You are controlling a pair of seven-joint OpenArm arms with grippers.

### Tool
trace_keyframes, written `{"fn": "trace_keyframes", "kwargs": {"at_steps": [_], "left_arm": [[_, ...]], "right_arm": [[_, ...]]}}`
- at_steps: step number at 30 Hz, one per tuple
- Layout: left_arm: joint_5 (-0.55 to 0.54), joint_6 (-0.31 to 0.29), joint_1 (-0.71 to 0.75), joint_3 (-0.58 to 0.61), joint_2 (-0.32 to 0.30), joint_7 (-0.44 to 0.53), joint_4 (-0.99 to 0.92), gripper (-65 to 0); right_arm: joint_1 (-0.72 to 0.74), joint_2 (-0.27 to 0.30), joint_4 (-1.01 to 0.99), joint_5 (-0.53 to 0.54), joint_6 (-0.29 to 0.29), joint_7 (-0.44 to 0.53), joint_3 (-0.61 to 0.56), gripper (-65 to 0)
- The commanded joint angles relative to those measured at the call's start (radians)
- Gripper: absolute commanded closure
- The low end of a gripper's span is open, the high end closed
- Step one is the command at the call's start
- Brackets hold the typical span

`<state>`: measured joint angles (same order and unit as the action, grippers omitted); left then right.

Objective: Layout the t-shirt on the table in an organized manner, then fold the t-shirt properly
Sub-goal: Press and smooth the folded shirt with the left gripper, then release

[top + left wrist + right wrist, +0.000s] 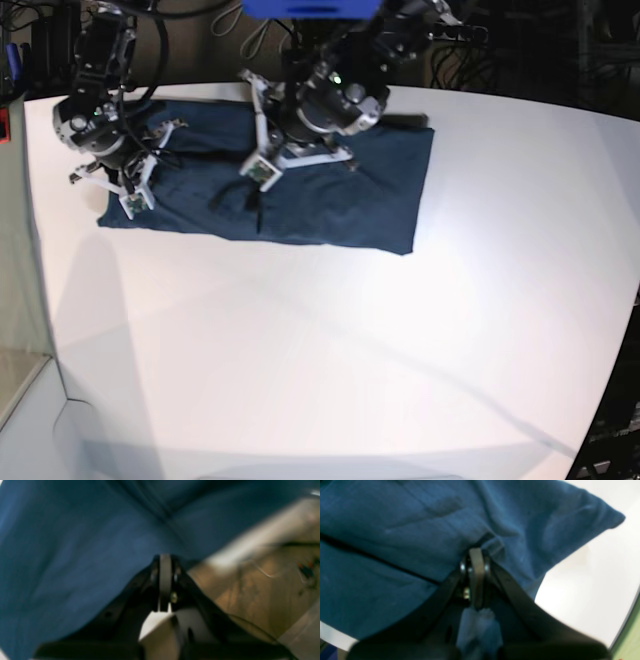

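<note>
T-shirt (300, 190): dark navy cloth, lying as a broad, roughly rectangular band across the far part of the table (330, 360), close to its far edge. Near hem runs fairly straight from the view's left corner to a squared corner at the view's right. Creases and a dark fold line cross the middle.

Table: large, white, matte. The whole near half and the right side in the base view lie bare and open; the far rim curves behind the shirt, and a step down shows at the near-left corner.

Left claw (165, 562): closed, pads pressed together, holding nothing. In the base view this arm stands over the shirt's upper middle. Its wrist view, which is blurred, shows blue cloth filling the left and top, with a pale table edge and a brownish floor past it at the right.

Right claw (476, 557): closed, jaws together, empty above the shirt. In the base view it sits at the shirt's left end, near the table's left edge. Its wrist view shows a pointed corner of cloth jutting toward the upper right over bare white table, with a greenish strip past the table's rim at the lower right.
</note>
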<state>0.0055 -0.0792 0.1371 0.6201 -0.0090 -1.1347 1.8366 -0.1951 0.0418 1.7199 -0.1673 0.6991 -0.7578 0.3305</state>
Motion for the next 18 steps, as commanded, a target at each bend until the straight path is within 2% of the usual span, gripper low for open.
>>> {"fn": "trace_keyframes", "kwargs": {"at_steps": [1,4,7,12,15,18], "left_arm": [[0.024,-0.004,-0.011,-0.015,0.002,0.02,0.044,0.0],[0.031,-0.017,-0.011,-0.018,-0.006,0.026,0.085,0.0],[0.027,-0.017,-0.006,-0.096,-0.03,0.023,0.087,0.0],[0.023,-0.026,0.022,-0.383,-0.092,0.031,0.074,0.0],[0.023,-0.027,0.02,-0.517,-0.096,0.057,0.03,0.0],[0.021,-0.027,0.023,-0.563,-0.127,0.112,0.001,0.0]], "right_arm": [[0.004,0.008,0.01,-0.001,-0.001,0.002,0.002,0.0],[0.004,0.008,0.012,-0.001,-0.001,-0.001,0.0,0.0],[0.003,0.007,0.015,-0.001,-0.001,-0.001,0.003,0.0],[0.019,0.011,0.016,-0.002,-0.001,-0.001,0.006,0.0],[0.018,0.03,0.018,-0.002,-0.001,-0.002,0.006,-8.6],[0.007,0.036,0.048,-0.002,-0.001,-0.002,0.006,-23.3]]}}
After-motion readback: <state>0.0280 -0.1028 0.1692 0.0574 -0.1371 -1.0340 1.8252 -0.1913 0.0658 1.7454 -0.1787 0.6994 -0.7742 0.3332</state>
